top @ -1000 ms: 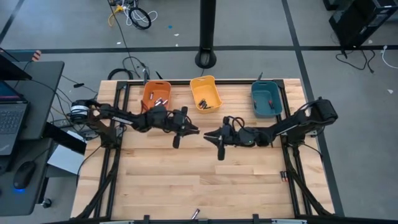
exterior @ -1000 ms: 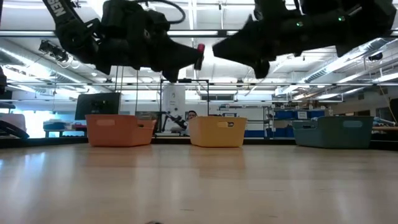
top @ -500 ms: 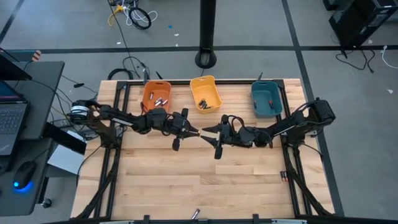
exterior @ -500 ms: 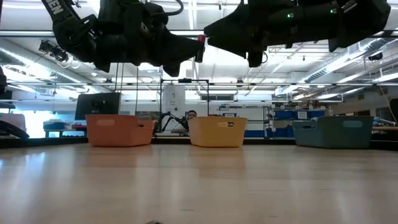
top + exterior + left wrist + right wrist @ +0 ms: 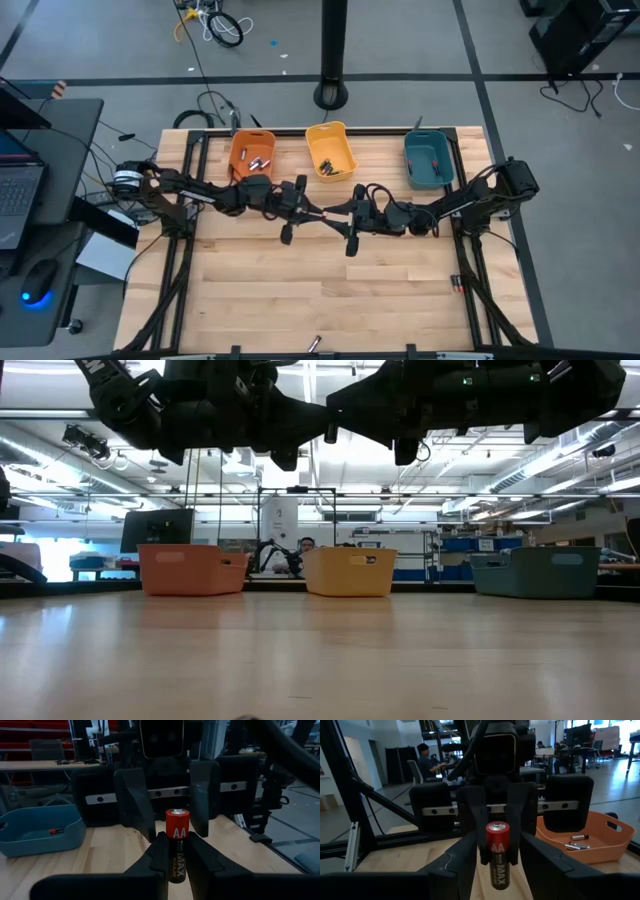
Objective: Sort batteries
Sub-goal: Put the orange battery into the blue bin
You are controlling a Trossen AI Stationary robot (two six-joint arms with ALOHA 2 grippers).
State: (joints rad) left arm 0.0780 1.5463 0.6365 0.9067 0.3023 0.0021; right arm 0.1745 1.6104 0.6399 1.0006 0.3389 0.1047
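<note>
A red-and-black AA battery (image 5: 176, 845) hangs in mid-air over the middle of the table, with my left gripper (image 5: 316, 212) shut on it. My right gripper (image 5: 336, 213) faces it tip to tip. It is open, and its fingers (image 5: 135, 807) stand on either side of the battery's red end (image 5: 498, 845) without touching it. In the low view both grippers meet high above the table, and a bit of the battery's black (image 5: 330, 433) shows between them. More batteries lie in the orange bin (image 5: 251, 153) and the yellow bin (image 5: 331, 151). My left gripper pinches the battery's black lower part (image 5: 173, 862) between its two fingers (image 5: 159, 855). They come level from the table's left side and lie across the battery. The battery stands about upright with its red capped end up, lifted clear of the table.
The orange, yellow and teal bins (image 5: 428, 159) stand in a row along the far edge. One battery lies in the teal bin (image 5: 55, 830). Loose batteries lie at the near edge (image 5: 313, 344) and by the right frame (image 5: 456, 283). People sit in the room beyond the table.
My left gripper has carried the battery a little toward the table's right and up, to my right gripper. My right gripper has tipped up and opened, and its fingers now stand on either side of the battery.
</note>
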